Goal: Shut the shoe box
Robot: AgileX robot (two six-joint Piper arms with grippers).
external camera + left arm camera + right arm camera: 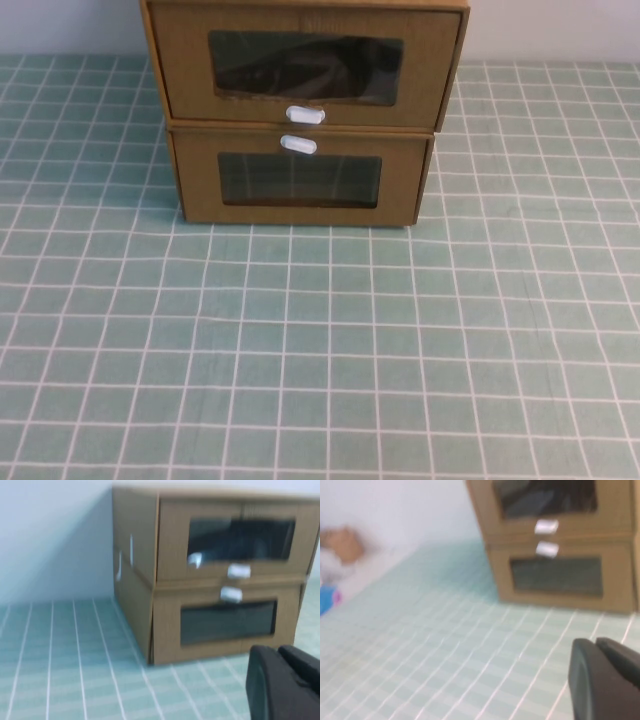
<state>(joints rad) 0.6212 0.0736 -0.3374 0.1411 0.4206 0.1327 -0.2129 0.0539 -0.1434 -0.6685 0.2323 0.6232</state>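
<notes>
The shoe box (305,62) sits atop its twin box (300,180) at the table's (300,380) far edge, drawer seemingly near flush, while my left gripper (287,680) and right gripper (607,677) hover short; their spread I cannot tell.

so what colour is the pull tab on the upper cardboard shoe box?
White, below the window of the brown cardboard shoe box; its small pull tab shows best in the high view.

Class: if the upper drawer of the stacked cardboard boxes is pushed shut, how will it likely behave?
The shoe box sticks out slightly, so it probably slides straight in. It is cardboard; a push on its window may flex it. The lower box may shift. Left gripper and right gripper sit away.
</notes>
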